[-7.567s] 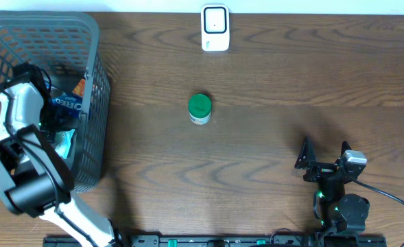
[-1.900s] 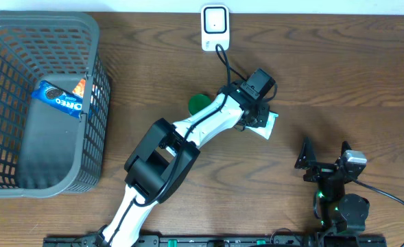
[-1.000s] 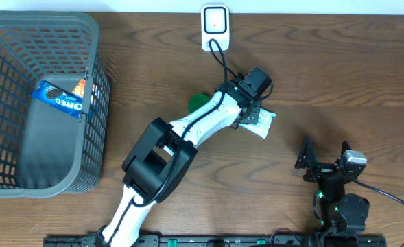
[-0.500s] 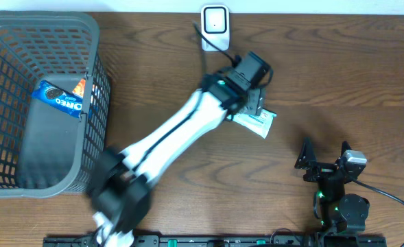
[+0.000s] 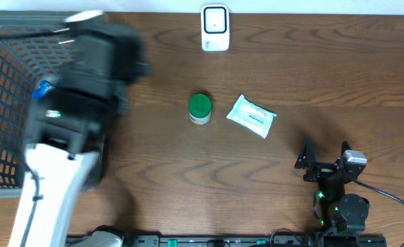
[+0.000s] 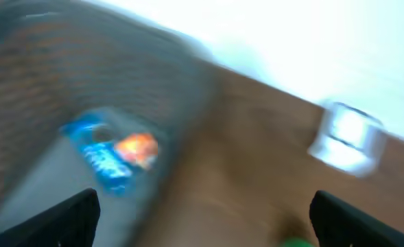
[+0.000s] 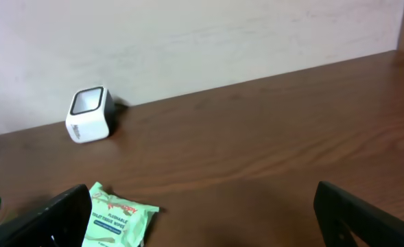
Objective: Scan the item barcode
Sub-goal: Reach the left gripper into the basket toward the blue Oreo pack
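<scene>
Wipes packet (image 5: 252,115) flat on table (image 5: 339,75), long axis slanting upper left to lower right; pale green, blue label. Left gripper (image 6: 205,213) and right gripper (image 7: 208,216) spread wide, empty.

Open table (image 5: 339,82) right of wipes packet (image 5: 252,116), jar (image 5: 199,108) near its left, scanner (image 5: 215,27) behind

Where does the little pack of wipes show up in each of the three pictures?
Overhead: the pack of wipes lies right of centre, just right of the green-lidded jar.
Left wrist: not in it; the view is blurred.
Right wrist: it lies at the bottom left.
Shared landmark: the white scanner, seen in all three.
</scene>
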